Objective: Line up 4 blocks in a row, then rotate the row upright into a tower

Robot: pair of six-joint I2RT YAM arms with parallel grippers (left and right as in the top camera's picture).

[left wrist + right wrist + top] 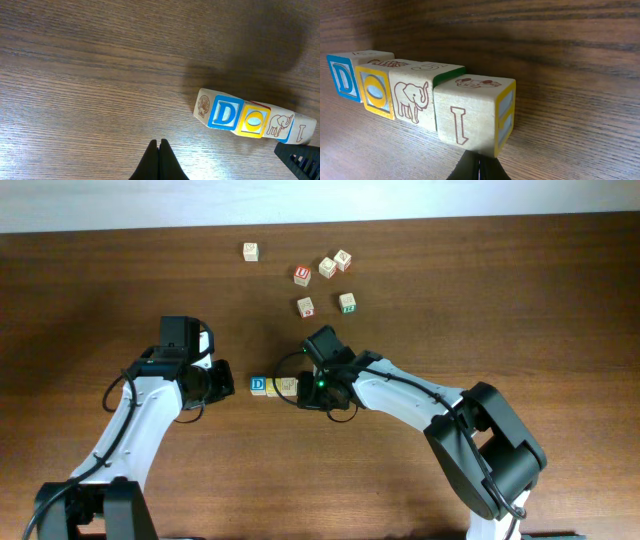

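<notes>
Left pincer (159, 150) is fully closed, fingertips pressed together, nothing in it. It sits over bare table (75, 70), near the D end of the row, with a clear gap and no contact.

Right pincer (479, 169) is closed as well, tips together, holding nothing. The tips are right at the lower near edge of the I block (470, 117). Contact or hairline gap, can't tell from the wrist view. Overhead, the right wrist covers that end of the row.

Row of four blocks (272, 386) lies mid-table between the two pincers, running left to right. All four sit on the wood, none stacked.

Order from the left arm's side:
- D block (226, 114): blue face, white D.
- O block (252, 121): yellow frame.
- Elephant block (278, 125): pale wood.
- I block: pale front, yellow-framed side face.

First three touch face to face in a straight line. The I block touches the elephant block but is twisted a little and sticks out toward the right wrist camera, so the row isn't flush at that end. From the left wrist view the whole row slants slightly.

Six loose blocks (327, 267) sit at the far side of the table, well apart from the row. Among them are a red U block (303, 275) and a green block (347, 303). One lone pale block (250, 251) sits off to the left of the cluster.
</notes>
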